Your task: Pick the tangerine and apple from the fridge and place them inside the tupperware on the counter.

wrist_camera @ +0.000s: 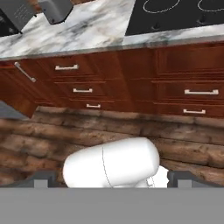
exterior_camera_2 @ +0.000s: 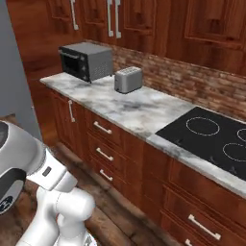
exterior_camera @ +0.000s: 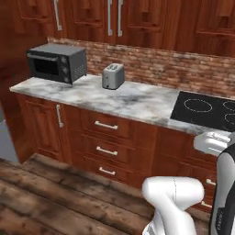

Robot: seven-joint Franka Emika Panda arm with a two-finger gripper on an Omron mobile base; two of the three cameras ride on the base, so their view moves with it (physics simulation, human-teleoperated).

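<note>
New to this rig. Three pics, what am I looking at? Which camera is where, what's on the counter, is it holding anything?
It is a rendered kitchen with a white robot arm on a driving base. Two pictures come from cameras on the base, behind the arm to its left and right; the third looks along the hand, toward the red-brown drawer fronts and the plank floor.

On the white-and-grey marbled stone counter stand a dark grey box-shaped microwave and, to its right, a silver metal toaster. Further right a flat black cooktop is set into the counter.

In the hand view the two dark finger tips rise at the bottom, wide apart, so the jaws look open. Nothing sits between them.
</note>
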